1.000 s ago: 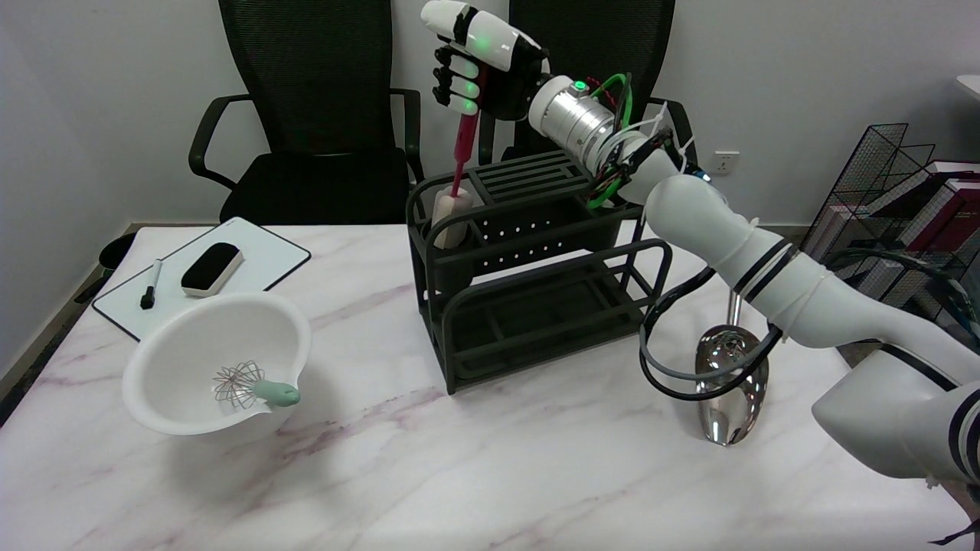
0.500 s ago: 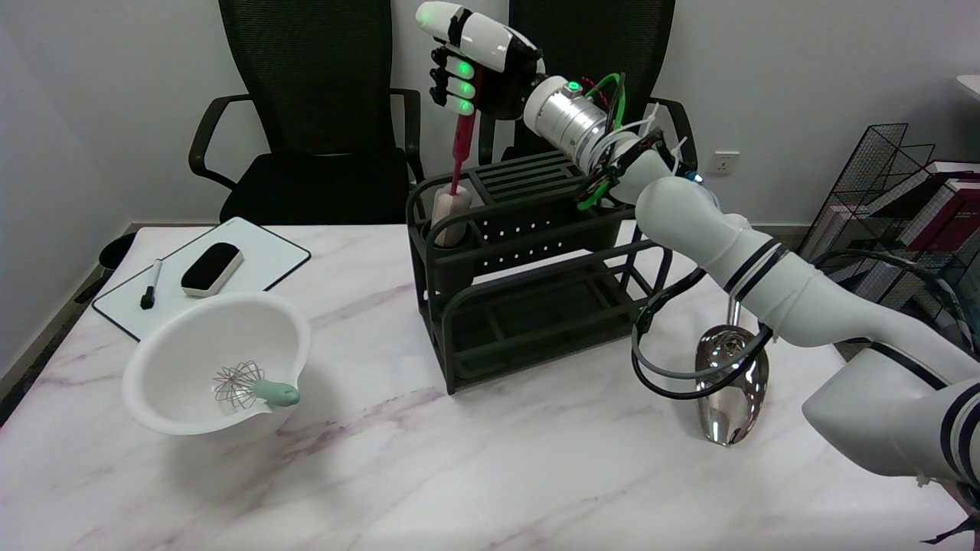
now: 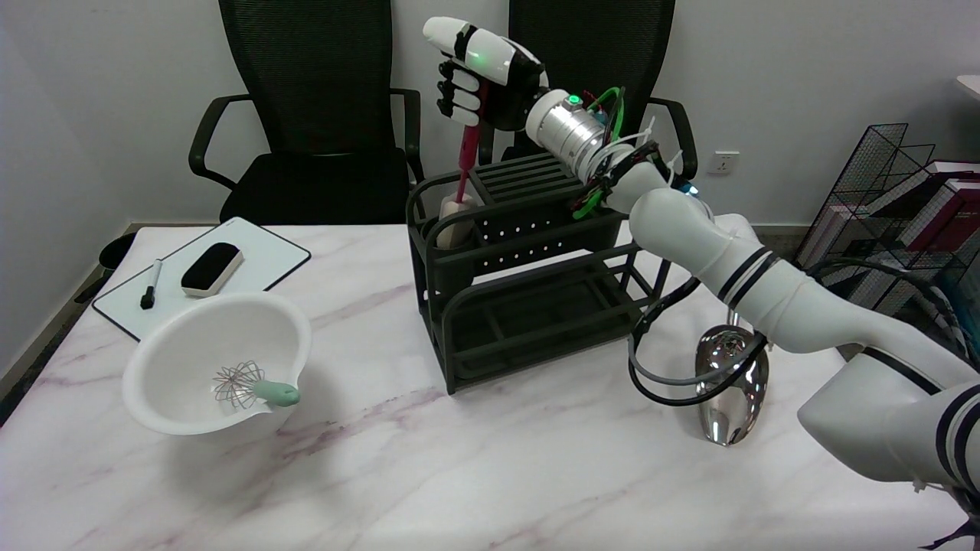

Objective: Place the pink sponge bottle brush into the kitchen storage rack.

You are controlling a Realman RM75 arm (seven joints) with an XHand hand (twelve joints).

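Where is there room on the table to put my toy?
The bare marble in front of the black storage rack, between the white bowl and shiny metal scoop, is open. The whiteboard corner is crowded.

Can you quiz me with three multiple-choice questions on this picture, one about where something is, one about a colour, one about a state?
1. Where is the whisk?
A. in the white bowl
B. on the whiteboard
C. in the rack

2. What colour is the bottle brush handle?
A. blue
B. dark pink
C. yellow

3. What is the right hand doing?
A. resting on the table
B. hanging open
C. gripping the brush handle

Answers:
1 A, it lies inside the bowl.
2 B, the stem below the hand is dark pink.
3 C, its fingers wrap the handle while the sponge end sits in the storage rack corner compartment.
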